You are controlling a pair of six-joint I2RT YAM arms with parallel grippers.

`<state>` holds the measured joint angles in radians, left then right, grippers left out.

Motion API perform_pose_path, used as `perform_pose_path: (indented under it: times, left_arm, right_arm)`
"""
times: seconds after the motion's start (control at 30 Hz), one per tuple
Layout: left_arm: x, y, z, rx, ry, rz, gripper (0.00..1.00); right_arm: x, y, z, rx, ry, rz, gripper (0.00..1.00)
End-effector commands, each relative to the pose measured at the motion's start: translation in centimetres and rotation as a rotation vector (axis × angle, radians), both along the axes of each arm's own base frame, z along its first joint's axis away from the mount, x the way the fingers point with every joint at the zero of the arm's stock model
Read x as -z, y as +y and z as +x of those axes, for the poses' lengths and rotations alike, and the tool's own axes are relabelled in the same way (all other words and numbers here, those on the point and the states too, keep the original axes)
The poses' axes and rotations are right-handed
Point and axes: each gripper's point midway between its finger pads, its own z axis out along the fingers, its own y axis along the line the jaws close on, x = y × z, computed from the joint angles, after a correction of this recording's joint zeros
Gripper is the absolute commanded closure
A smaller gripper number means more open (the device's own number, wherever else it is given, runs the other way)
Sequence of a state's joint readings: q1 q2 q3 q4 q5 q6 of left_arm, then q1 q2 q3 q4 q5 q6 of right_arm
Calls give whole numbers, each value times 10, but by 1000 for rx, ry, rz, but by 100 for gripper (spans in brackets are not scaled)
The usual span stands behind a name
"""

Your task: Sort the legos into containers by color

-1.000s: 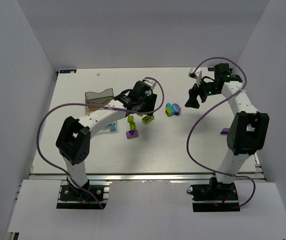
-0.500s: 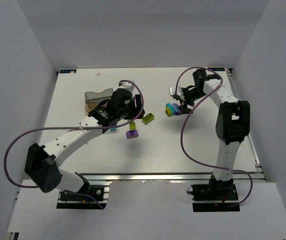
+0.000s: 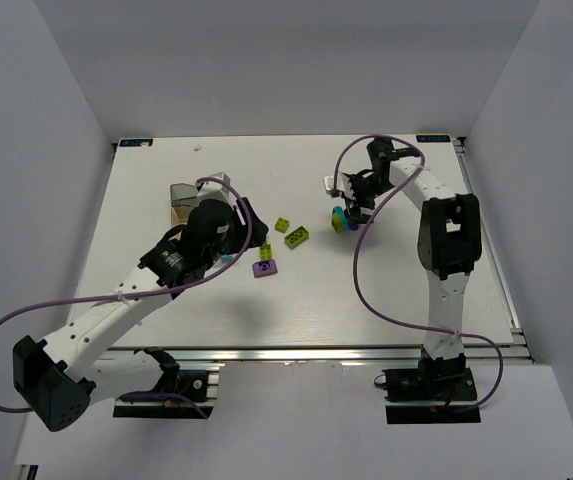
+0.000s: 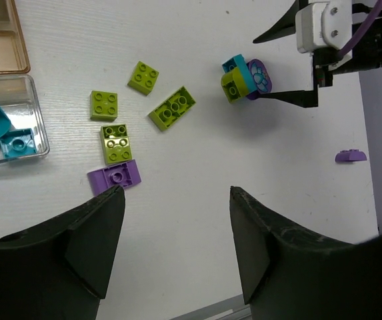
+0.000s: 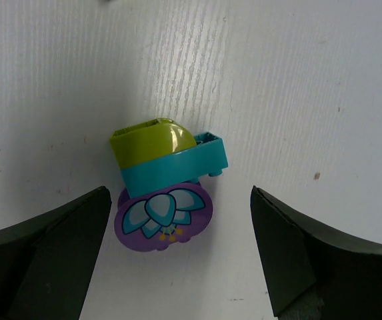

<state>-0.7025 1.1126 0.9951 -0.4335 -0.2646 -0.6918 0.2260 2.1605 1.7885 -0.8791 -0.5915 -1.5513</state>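
Observation:
The legos lie mid-table: several lime bricks (image 4: 172,108), a purple brick (image 4: 114,178), and a stuck-together stack of a lime dome, a teal piece and a purple flower tile (image 5: 164,173). The stack also shows in the top view (image 3: 340,218). My right gripper (image 5: 179,195) is open and straddles the stack, apart from it on both sides. My left gripper (image 4: 176,193) is open and empty, held above the table near the purple brick. The containers (image 3: 188,195) stand at the back left. The clear tray (image 4: 36,127) holds two teal bricks, and the amber tray (image 4: 17,63) is beside it.
A lone purple piece (image 4: 351,156) lies far right near the table edge. The right gripper (image 4: 281,65) shows in the left wrist view around the stack. Purple cables loop from both arms. White walls close in the table on three sides.
My left arm has drawn back toward the near left, away from the lime bricks. My right gripper has moved left and down, and now stands around the stack.

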Motion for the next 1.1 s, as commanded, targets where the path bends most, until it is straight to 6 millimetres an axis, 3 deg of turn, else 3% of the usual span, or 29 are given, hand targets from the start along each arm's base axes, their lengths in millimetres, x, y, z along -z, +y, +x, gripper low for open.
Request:
perform_pose_path:
  times: [0.0, 0.43, 0.83, 1.07]
  left_arm:
    - [-10, 11, -3, -56, -21, -39, 26]
    - [-16, 23, -10, -93, -35, -58, 26]
    - [-18, 27, -12, -104, -34, -63, 26]
    - [-20, 28, -13, -114, -39, -80, 26]
  right_arm:
    - [-5, 3, 14, 25, -15, -5, 11]
    - [9, -3, 18, 30, 5, -99, 11]
    - [34, -7, 6, -86, 24, -225, 11]
    - [40, -10, 5, -109, 27, -266, 20]
